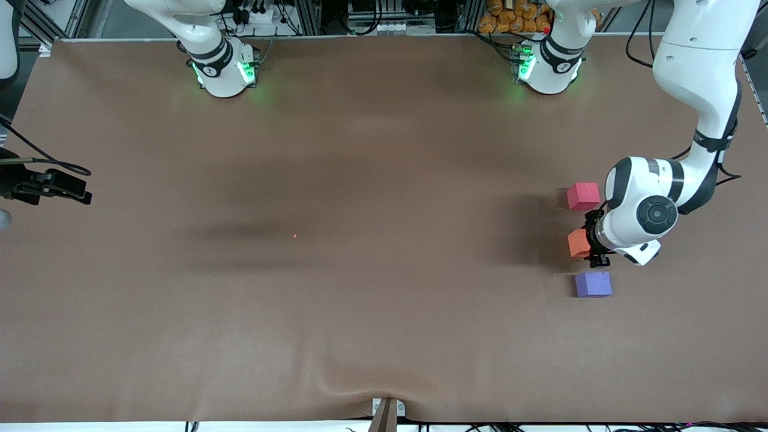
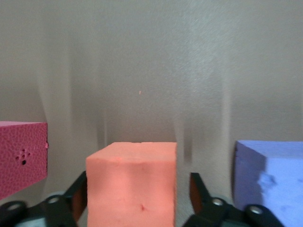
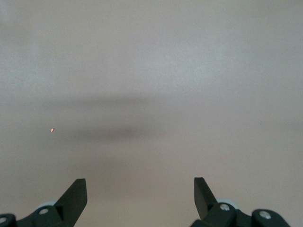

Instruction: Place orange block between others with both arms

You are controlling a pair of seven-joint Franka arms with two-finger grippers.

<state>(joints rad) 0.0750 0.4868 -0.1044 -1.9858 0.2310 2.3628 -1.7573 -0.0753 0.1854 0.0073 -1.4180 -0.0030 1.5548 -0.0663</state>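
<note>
orange block [image 1: 578, 243]: partly covered by the left arm's wrist in the front view
pinkish-red cube [image 2: 21, 156]: cut off by the left wrist view's edge
purple cube [image 2: 270, 179]: cut off likewise
right gripper [image 1: 51, 186]: mostly beyond the front view's edge

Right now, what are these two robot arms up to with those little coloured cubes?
The left gripper is down at the orange block, which sits on the table between the pinkish-red cube and the purple cube. Its fingers stand open on either side of the block with a gap showing, so it looks released. The right gripper waits open over bare table at the right arm's end.
</note>
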